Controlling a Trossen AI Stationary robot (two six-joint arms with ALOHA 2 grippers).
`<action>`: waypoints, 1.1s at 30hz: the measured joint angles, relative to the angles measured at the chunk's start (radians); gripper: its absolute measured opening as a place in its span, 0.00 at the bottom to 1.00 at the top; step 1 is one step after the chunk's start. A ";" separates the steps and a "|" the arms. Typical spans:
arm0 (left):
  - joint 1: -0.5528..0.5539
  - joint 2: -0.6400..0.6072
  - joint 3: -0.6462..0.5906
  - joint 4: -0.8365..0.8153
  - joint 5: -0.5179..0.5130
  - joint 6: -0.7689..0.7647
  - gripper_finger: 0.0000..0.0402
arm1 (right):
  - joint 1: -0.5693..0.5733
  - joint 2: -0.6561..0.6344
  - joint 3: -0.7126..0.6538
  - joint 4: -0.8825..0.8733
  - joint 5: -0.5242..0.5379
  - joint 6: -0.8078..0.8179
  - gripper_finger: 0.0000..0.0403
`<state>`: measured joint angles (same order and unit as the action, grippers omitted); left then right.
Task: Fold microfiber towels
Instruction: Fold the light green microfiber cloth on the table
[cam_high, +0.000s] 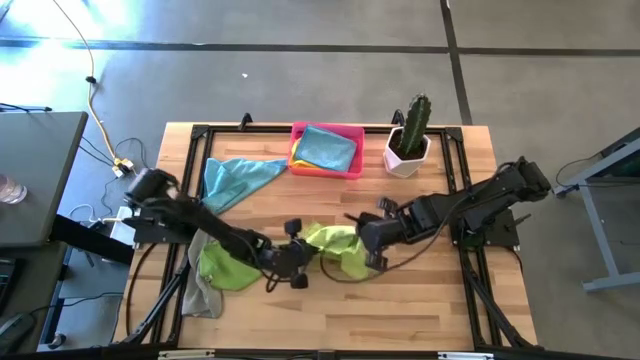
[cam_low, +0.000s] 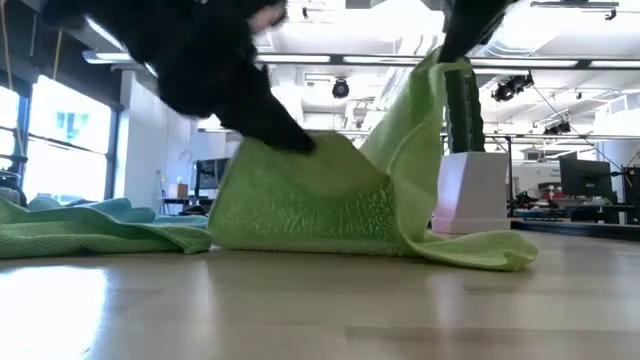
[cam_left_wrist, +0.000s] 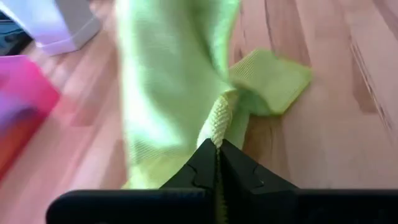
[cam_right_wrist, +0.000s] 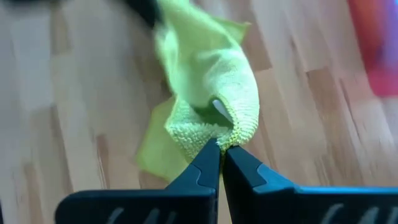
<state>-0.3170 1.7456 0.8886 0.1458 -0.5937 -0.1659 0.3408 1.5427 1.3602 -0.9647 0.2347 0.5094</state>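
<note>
Lime green towel (cam_high: 335, 247) at table centre is pinched at its left edge by left gripper (cam_high: 297, 252), at its right edge by right gripper (cam_high: 368, 243); partly lifted

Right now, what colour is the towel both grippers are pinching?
Lime green; the towel shows best in the left wrist view.

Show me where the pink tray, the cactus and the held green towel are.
pink tray (cam_high: 352, 130): high view, right rim.
cactus (cam_high: 416, 118): high view, green stem.
green towel (cam_high: 335, 243): high view, middle of the cloth between both grippers.
</note>
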 joint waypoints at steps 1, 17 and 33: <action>-0.005 -0.036 -0.001 -0.047 -0.002 -0.006 0.01 | 0.015 0.000 0.000 0.000 -0.001 -0.023 0.00; -0.006 -0.541 -0.001 -0.254 0.002 0.203 0.01 | 0.202 -0.002 0.145 -0.167 0.138 -0.223 0.00; 0.241 -0.565 0.000 -0.050 -0.119 0.592 0.01 | 0.087 -0.014 0.249 -0.589 0.561 -0.353 0.00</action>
<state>-0.0764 1.1810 0.8886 0.0956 -0.7130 0.4262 0.4281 1.5282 1.6088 -1.5538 0.7959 0.1564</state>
